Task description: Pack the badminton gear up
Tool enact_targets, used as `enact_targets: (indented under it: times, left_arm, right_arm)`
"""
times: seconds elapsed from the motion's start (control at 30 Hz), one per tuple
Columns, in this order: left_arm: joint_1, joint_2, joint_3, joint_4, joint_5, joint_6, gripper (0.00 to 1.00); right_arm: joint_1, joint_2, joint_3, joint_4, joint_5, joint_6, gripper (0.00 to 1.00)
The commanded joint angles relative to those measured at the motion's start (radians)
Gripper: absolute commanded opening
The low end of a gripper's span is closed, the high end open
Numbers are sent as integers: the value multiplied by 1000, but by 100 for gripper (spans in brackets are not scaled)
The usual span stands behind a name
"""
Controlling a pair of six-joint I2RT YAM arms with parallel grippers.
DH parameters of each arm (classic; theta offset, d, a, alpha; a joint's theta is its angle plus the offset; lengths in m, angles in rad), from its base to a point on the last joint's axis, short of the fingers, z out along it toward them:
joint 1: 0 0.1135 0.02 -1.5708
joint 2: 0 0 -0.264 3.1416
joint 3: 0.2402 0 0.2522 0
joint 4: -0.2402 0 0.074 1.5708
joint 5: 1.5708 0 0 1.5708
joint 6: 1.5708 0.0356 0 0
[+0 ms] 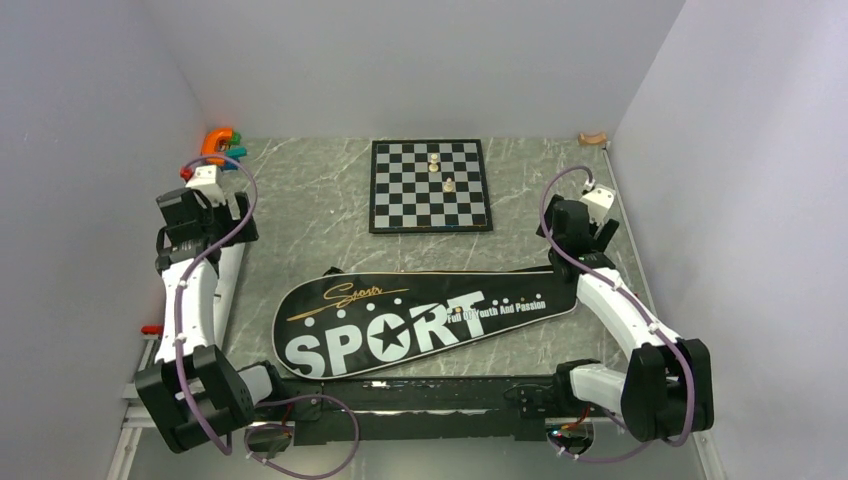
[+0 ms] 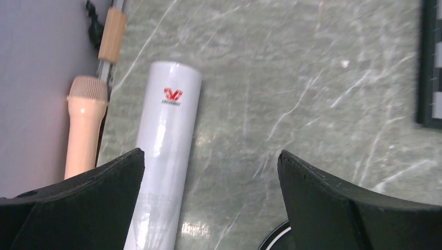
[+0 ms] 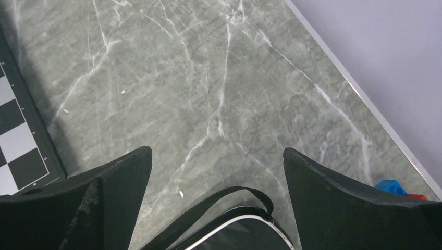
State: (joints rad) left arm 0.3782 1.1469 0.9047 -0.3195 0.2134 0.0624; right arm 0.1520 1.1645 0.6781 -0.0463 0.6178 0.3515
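Arms stand folded at either side of the table [image 1: 300, 220], my left one at nine o'clock, my right at three, elbows low by the bases, wrists raised and pointing forward and partly down. Left claw [image 2: 209, 156] is spread wide, grasping nothing; right claw [image 3: 217, 152] gapes just the same. Black SPORT bag [image 1: 420, 322] lies flat across six o'clock, wide end toward my left arm, narrow end with its strap beneath my right claw. What it holds I cannot tell. Chessboard [image 1: 430, 186] sits at twelve, with two small pale pieces [image 1: 434, 160] on it. White tube [image 2: 167, 156] lies below my left claw, toward its seven o'clock, beside a beige microphone [image 2: 83, 130].
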Motion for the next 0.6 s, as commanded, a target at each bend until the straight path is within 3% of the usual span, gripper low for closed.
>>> enact_targets:
  times: [0.0,0.1,0.3,0.4,0.57]
  left_arm:
    - [15,26,-17,-19,-124,14,99]
    - [35,68,-7,-35,-167,17,99]
    - [108,124,-32,-45,-83,65,99]
    - [135,163,-49,-45,-60,84,90]
    - [139,183,-99,-14,-73,133,90]
  right_arm:
    - [-2,-39,16,29,-14,16,100]
    - [-2,-37,38,2,-25,35,100]
    - [-2,-50,51,-62,-34,104,100]
    - [-2,-76,26,-42,-46,109,100]
    - [-2,-84,27,-53,-50,121,100]
